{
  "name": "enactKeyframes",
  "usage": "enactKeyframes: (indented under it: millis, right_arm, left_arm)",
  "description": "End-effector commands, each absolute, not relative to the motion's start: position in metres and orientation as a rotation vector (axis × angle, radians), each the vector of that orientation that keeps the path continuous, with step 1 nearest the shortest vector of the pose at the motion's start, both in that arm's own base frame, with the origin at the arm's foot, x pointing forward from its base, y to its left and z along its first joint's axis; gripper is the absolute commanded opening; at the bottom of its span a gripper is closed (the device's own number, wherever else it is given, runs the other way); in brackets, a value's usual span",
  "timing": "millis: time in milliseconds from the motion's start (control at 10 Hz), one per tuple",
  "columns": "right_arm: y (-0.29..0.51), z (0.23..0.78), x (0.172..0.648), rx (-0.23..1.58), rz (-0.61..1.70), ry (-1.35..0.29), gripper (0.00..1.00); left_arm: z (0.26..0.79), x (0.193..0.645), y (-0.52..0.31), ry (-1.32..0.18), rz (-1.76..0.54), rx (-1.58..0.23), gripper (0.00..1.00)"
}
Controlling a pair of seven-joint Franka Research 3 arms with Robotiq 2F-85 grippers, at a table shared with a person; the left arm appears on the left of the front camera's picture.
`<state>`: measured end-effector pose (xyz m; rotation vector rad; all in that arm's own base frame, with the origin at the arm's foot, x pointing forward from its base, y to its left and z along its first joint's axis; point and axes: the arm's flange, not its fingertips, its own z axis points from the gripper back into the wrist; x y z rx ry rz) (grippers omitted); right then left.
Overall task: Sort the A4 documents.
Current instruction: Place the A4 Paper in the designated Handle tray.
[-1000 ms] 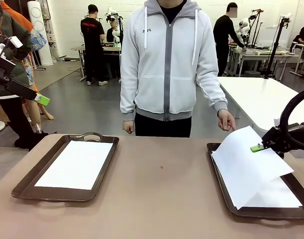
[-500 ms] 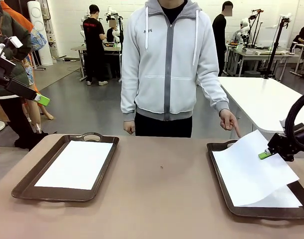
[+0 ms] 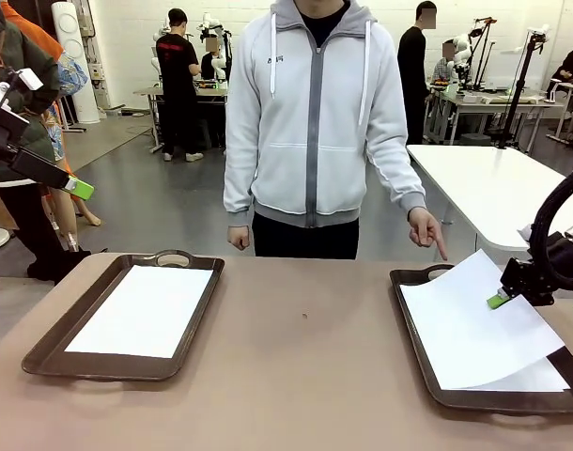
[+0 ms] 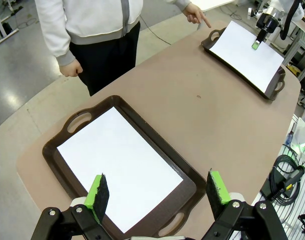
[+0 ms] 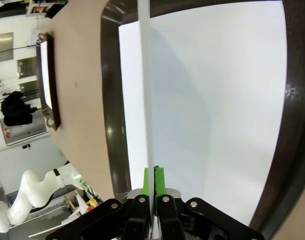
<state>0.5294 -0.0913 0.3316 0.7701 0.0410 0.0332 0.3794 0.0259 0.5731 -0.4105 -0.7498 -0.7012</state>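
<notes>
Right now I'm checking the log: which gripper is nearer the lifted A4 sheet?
Right. The right gripper is shut on the lifted sheet's edge above the right tray. The left gripper hangs open above the left tray, across the table.

Matt white paper sheets [image 3: 474,329], glossy trays [image 3: 56,343]

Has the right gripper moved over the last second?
Yes. The right gripper, pinching the top sheet, has drifted toward picture right and slightly down against the right tray.
</notes>
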Motion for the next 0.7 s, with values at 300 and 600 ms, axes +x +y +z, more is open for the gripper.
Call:
enactKeyframes:
  millis: [300,600]
  right_arm:
    - [-0.08,0.315,0.524,0.653,0.001,0.073,0.01]
    - [-0.079,0.302,0.528,0.609,-0.014,0.097,0.01]
  left_arm:
    - [0.571,0.379,0.026,-0.748,-0.713,-0.398,1.0]
    - [0.571,0.379,0.026,-0.748,-0.713,-0.398,1.0]
